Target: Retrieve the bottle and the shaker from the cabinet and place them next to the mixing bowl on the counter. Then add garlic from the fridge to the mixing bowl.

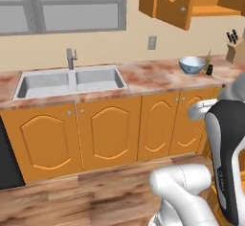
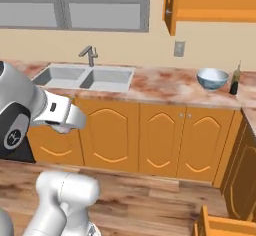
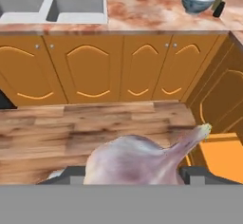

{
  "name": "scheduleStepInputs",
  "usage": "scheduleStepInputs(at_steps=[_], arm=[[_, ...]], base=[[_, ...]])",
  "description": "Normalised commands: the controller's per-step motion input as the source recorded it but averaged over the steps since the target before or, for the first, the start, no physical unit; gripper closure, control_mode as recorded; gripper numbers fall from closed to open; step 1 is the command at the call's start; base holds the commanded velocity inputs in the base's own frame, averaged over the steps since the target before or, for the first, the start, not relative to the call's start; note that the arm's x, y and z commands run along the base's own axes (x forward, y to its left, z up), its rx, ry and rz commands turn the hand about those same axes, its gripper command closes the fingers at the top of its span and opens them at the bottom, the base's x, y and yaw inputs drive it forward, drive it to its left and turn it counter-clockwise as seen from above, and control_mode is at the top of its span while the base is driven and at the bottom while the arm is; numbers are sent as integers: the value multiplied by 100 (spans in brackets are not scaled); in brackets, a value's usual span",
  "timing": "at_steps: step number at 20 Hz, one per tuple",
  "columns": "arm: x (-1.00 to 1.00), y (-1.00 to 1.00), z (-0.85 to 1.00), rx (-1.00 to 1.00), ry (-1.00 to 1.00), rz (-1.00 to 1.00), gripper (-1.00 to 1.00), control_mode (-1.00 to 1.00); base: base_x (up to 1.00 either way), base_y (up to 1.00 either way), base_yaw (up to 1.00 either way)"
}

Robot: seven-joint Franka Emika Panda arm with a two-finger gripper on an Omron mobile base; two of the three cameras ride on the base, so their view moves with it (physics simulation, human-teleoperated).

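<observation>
Marbled pink counter [image 1: 148, 74] carries the steel double sink [image 1: 72, 82], its basins bare, and farther right the blue-white mixing bowl [image 2: 212, 78], whose inside can be partly seen from these angles. Just beside the bowl stands the dark bottle [image 2: 234, 82], upright on the counter. Above, the wall cabinet [image 1: 189, 0] hangs with its door swung open. Out over the wooden floor, well apart from the counter, the white arm is folded low, and the gripper [image 3: 135, 175] is clamped on the pale purple garlic [image 3: 142, 161], whose stalk tip points toward the lower corner cupboards.
</observation>
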Motion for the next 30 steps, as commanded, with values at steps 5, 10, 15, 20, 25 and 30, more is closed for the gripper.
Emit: scheduleStepInputs(at_steps=[5,10,15,20,25,30], arm=[[0,0,0,0,0,0,100,100],[0,0,0,0,0,0,100,100],[0,0,0,0,0,0,100,100],[0,0,0,0,0,0,100,100],[0,0,0,0,0,0,100,100],[0,0,0,0,0,0,100,100]], base=[[99,7,0],[27,-62,0],[-6,-100,0],[1,-95,0],[44,-24,0],[87,-7,0]])
